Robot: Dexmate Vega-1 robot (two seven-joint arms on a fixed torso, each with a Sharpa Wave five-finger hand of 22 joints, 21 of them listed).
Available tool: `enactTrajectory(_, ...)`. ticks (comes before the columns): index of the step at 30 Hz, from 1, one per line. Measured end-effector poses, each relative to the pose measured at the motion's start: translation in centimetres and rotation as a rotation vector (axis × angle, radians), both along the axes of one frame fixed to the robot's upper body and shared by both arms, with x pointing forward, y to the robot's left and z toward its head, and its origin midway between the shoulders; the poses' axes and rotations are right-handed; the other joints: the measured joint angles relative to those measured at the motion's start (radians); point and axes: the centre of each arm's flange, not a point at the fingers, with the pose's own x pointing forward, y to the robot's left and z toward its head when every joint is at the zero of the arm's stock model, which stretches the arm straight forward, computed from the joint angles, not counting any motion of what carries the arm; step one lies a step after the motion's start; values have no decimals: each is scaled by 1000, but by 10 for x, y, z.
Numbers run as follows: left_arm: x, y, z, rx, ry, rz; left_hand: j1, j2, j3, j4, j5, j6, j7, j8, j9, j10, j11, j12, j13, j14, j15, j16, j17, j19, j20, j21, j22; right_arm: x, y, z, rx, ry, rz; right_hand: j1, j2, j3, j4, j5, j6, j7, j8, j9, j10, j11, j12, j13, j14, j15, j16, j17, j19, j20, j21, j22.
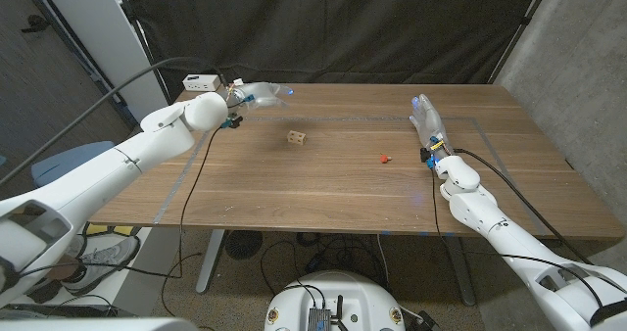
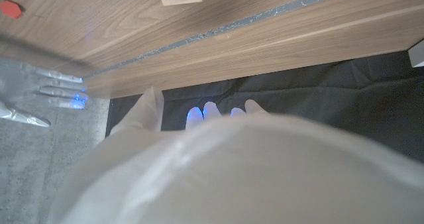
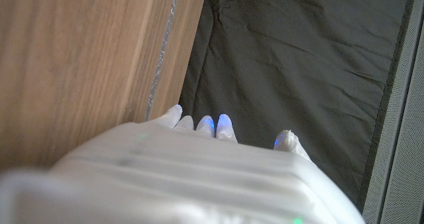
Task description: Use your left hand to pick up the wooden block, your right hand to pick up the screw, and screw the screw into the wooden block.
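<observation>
Both robot hands are holding nothing, fingers apart: left robot hand (image 1: 263,94) hovering at far edge, right robot hand (image 1: 427,120) w/ fingers extended. Block (image 1: 296,136) sitting mid-surface (image 1: 323,189); screw (image 1: 385,159) lying near right robot hand.

My table (image 1: 323,189) is brown wood with a darker grain, and a thin grey line (image 2: 218,30) runs along it near the far edge. The block (image 1: 296,137) is pale tan wood, with two small dark holes on one face. The screw (image 1: 385,159) is bright red. My left hand (image 1: 257,94) is white and a little glossy, and its fingertips (image 2: 196,116) glow blue. My right hand (image 1: 426,118) is white too, with the same blue light on its fingertips (image 3: 224,125). My arms are white with black cables. The curtain (image 1: 343,27) behind the table is black. A small white box (image 1: 201,82) stands at the far left corner.
</observation>
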Motion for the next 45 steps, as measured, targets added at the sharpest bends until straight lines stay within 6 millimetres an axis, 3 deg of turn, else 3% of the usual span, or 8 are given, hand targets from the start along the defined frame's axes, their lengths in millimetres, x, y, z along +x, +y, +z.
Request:
enactTrajectory(5,0,-10,3,81,-4,19,49,-49,-6,3,-14,-29,29,0,0,-28,24,-8,5,-13,13,0,0,-5,16,0,0,0,-1,-1,2,1,-3,0,0,0,0,0,0,0,0,0,0,0,0,0,0,0,0,0,0,0,0,0)
enactTrajectory(12,-1,-24,6,198,-8,56,112,-69,-6,3,-14,-45,45,0,5,-43,39,-8,13,-32,32,0,0,-48,60,-9,0,1,-3,-2,-1,0,-7,0,0,0,0,0,0,0,0,0,0,0,0,0,0,0,0,0,0,0,0,0)
enactTrajectory(16,-2,-32,7,255,-9,82,147,-80,-6,3,-14,-49,41,0,10,-50,32,-8,14,-40,40,0,3,-97,75,-16,2,1,-2,-2,-2,0,-9,0,0,0,0,0,0,0,0,0,0,0,0,0,0,0,0,0,-4,-4,0,0)
enactTrajectory(27,-4,-48,9,375,-23,163,209,-101,-6,3,-14,-57,25,7,10,-24,14,8,23,-33,48,8,5,-126,103,-16,3,1,-2,-7,6,7,-18,0,0,0,0,0,0,0,0,0,7,7,0,0,0,0,0,0,-4,-4,0,0)
enactTrajectory(33,-4,-55,7,427,-26,210,251,-110,-6,3,-14,-59,23,11,10,-10,11,16,32,-28,43,8,5,-163,140,-16,3,0,1,-9,10,9,-20,4,4,4,-4,0,0,0,0,0,7,7,0,0,0,0,0,-5,-4,-4,0,0)
enactTrajectory(45,0,-64,4,506,-35,296,296,-130,-2,7,-14,-104,22,3,10,-15,6,16,39,-31,47,8,4,-169,159,-15,2,1,5,-13,15,15,-25,4,4,4,-4,0,5,5,0,0,7,7,0,0,0,0,0,-5,-4,-3,0,0)
